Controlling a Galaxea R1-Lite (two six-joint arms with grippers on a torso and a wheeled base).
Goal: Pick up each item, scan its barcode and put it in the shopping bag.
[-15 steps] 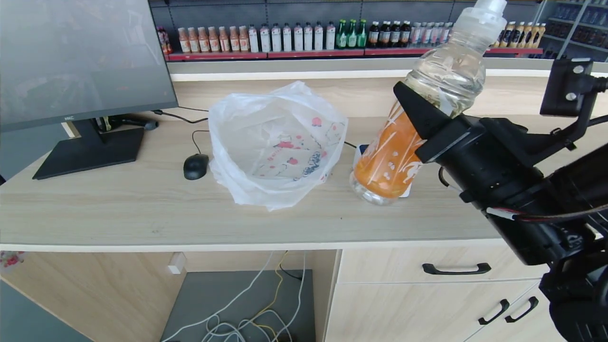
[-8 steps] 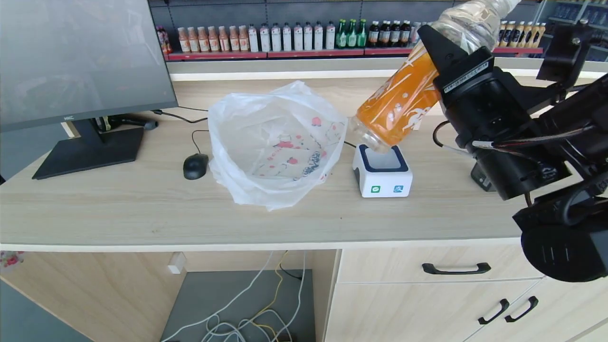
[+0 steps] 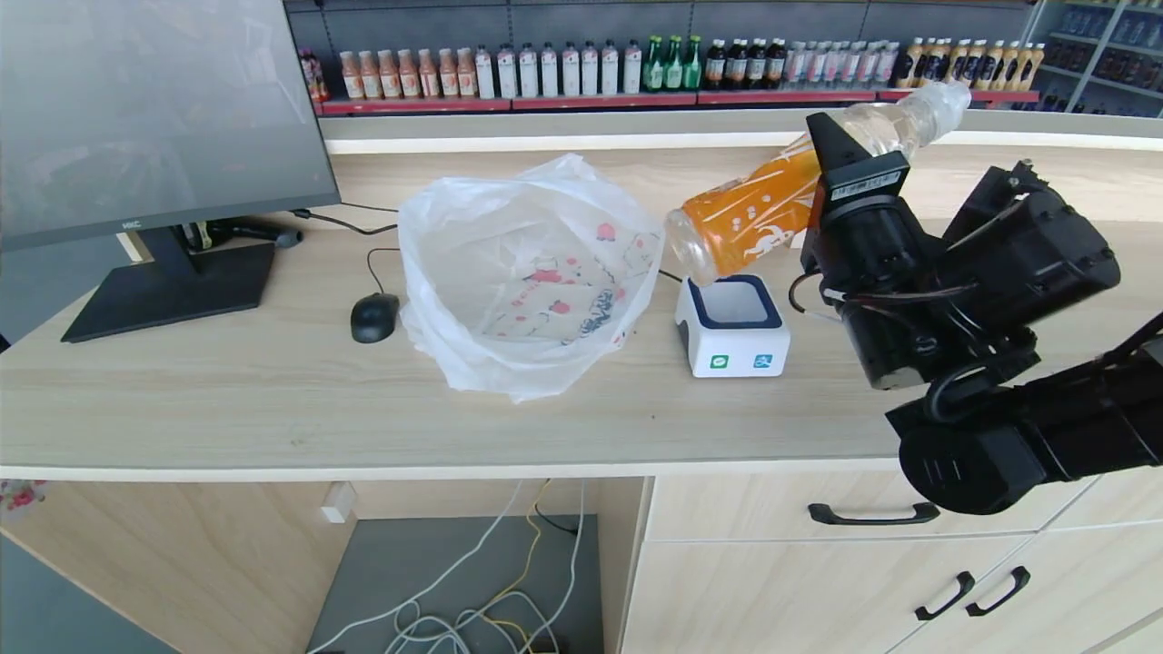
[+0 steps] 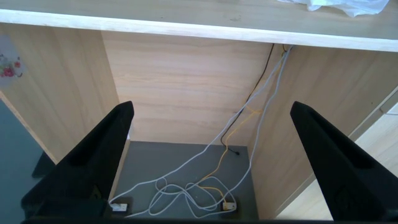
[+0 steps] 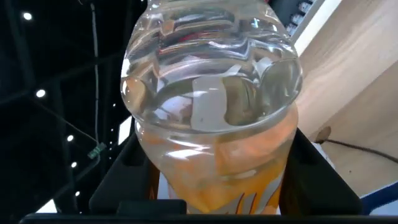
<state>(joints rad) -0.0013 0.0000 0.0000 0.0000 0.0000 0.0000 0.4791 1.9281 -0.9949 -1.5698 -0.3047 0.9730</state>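
Observation:
My right gripper (image 3: 840, 168) is shut on a clear bottle with an orange label (image 3: 759, 213). The bottle lies nearly level in the air, its base over the white barcode scanner (image 3: 731, 327) and its white cap pointing to the back right. In the right wrist view the bottle (image 5: 214, 118) fills the space between the gripper's fingers. The white plastic shopping bag (image 3: 531, 272) stands open on the counter just left of the scanner. My left gripper (image 4: 211, 162) is open in front of the counter at about counter-top height, above the floor cables.
A monitor (image 3: 154, 109) on its stand and a black mouse (image 3: 374, 318) occupy the counter's left part. Shelves of bottles (image 3: 636, 68) line the back wall. Drawers with black handles (image 3: 872, 516) sit under the counter at the right.
The right arm has carried the bottle from near the camera back and down over the scanner, tipping it from near upright to almost level. The scanner has come into view.

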